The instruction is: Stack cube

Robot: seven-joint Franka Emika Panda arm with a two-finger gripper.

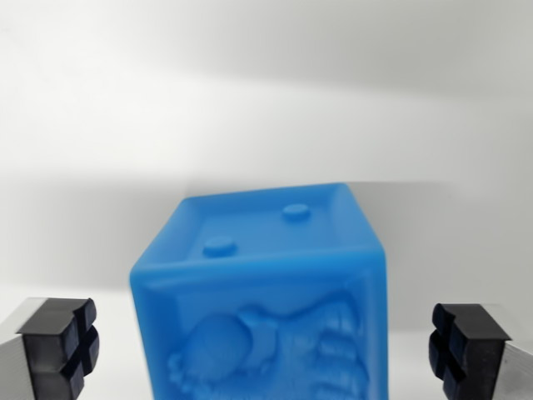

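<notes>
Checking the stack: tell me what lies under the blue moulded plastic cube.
Hidden. The blue moulded plastic cube runs off the wrist view's bottom edge; only white surface shows behind it.

A blue cube sits on the white table.

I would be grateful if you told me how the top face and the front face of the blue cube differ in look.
The top face of the blue cube carries two small round studs; the front face carries a large, irregular raised figure. The top face shows whole; the front face is cut off by the bottom edge of the picture. Both are the same blue, recessed within a raised border.
</notes>
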